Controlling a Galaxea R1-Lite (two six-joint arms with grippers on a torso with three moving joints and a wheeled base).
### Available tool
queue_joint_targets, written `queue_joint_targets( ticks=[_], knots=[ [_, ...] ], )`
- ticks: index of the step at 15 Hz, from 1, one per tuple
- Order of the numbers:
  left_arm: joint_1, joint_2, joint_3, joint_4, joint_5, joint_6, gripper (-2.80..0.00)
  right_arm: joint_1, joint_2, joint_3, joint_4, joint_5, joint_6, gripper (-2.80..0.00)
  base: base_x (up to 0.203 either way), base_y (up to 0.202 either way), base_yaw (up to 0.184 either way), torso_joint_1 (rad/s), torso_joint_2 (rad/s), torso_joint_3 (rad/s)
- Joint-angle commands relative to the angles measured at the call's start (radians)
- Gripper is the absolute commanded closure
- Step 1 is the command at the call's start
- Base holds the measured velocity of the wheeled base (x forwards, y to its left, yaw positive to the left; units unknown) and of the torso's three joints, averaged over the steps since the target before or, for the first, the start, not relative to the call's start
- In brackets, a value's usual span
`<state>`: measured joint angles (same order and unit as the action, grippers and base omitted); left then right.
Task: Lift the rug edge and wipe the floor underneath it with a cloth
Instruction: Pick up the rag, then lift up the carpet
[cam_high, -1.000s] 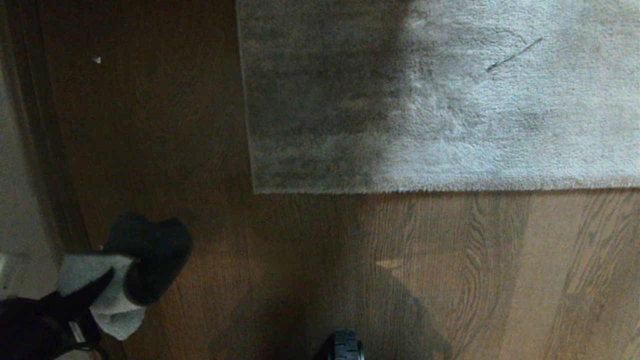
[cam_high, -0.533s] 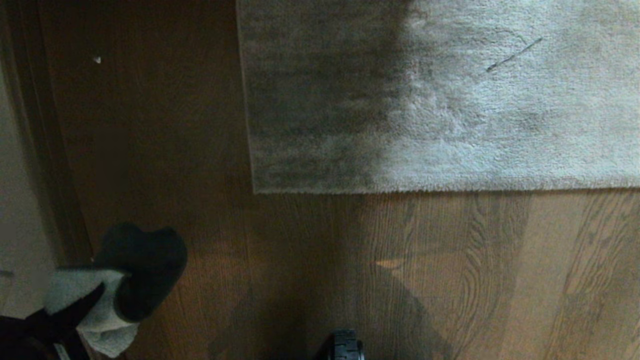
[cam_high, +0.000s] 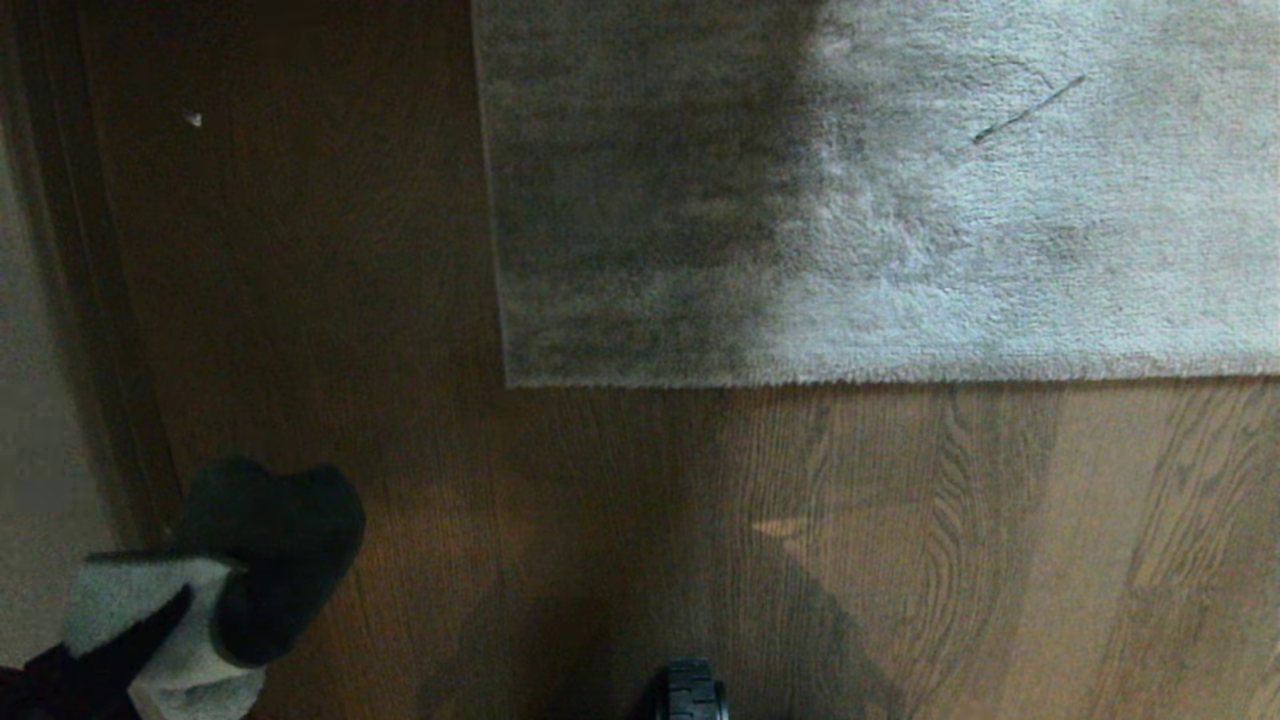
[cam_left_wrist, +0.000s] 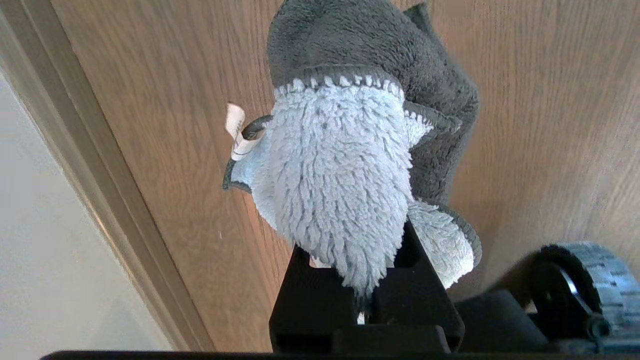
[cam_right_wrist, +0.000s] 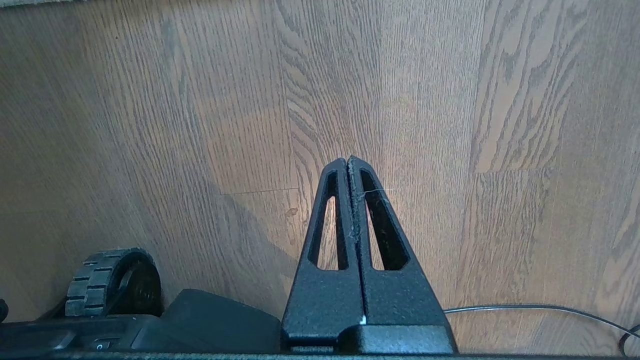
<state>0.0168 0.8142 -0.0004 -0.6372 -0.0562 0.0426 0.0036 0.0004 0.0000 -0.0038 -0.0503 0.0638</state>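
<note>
The rug (cam_high: 900, 200) lies flat on the floor (cam_high: 620, 520), its near edge (cam_high: 880, 381) running straight to a corner (cam_high: 511, 383). My left gripper (cam_high: 95, 655) sits low at the left, well short of that corner and close to the wall, shut on the cloth (cam_high: 135, 605). The cloth is fluffy and whitish on one side (cam_left_wrist: 340, 190) and dark grey on the other (cam_left_wrist: 375, 40), and it covers the tips of the left gripper (cam_left_wrist: 361, 295). My right gripper (cam_right_wrist: 347, 161) hangs shut and empty over bare floor (cam_right_wrist: 500, 100), out of the head view.
A baseboard and pale wall (cam_high: 40, 420) run along the left, close beside the cloth (cam_left_wrist: 100, 175). A small white speck (cam_high: 193, 119) lies on the boards left of the rug. The base's wheel (cam_high: 690, 692) shows at the bottom, and a thin cable (cam_right_wrist: 525, 307) crosses the floor.
My left gripper has drawn back toward the lower left corner of the head view, carrying the cloth with it. The rug and the right arm have not moved.
</note>
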Motion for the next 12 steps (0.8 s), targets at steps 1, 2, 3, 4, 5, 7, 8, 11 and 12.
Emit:
queue_joint_targets(
  ticks=[1,2,3,4,5,7,8,11,12],
  knots=[
    [0.000,-0.091,0.000,0.048,-0.001,0.000,0.00,0.001,0.000,0.000,-0.001,0.000,0.001,0.00,0.000,0.000,0.000,0.000,0.00,0.000],
    [-0.002,-0.137,0.000,0.081,0.000,-0.001,0.00,0.001,0.000,0.000,-0.001,0.000,0.001,0.00,0.000,0.000,0.000,0.000,0.00,0.000],
    [-0.004,-0.192,0.000,0.124,0.000,-0.003,0.00,0.000,0.000,0.000,-0.001,0.000,0.001,0.00,0.000,0.000,0.000,0.000,0.00,0.000],
    [-0.007,-0.247,0.000,0.169,0.001,-0.004,0.00,0.000,0.000,0.000,-0.001,0.000,0.001,0.00,0.000,0.000,0.000,0.000,0.00,0.000],
    [-0.017,-0.296,0.000,0.215,0.004,-0.005,0.00,0.000,0.000,0.000,-0.001,0.000,0.001,0.00,0.000,0.000,0.000,0.000,0.00,0.000],
    [-0.051,-0.374,-0.001,0.298,0.014,-0.007,0.00,0.001,0.000,0.000,-0.001,0.000,0.001,0.00,0.000,0.000,0.000,0.000,0.00,0.000],
    [-0.069,-0.405,-0.001,0.333,0.018,-0.008,0.00,0.001,0.000,0.000,-0.001,0.000,0.001,0.00,0.000,0.000,0.000,0.000,0.00,0.000],
    [-0.080,-0.484,-0.001,0.411,0.033,-0.010,0.00,0.001,0.000,0.000,-0.001,0.000,0.001,0.00,0.000,0.000,0.000,0.000,0.00,0.000],
    [-0.080,-0.509,-0.001,0.436,0.042,-0.010,0.00,0.001,0.000,0.000,-0.001,0.000,0.001,0.00,0.000,0.000,0.000,0.000,0.00,0.000]
  ],
)
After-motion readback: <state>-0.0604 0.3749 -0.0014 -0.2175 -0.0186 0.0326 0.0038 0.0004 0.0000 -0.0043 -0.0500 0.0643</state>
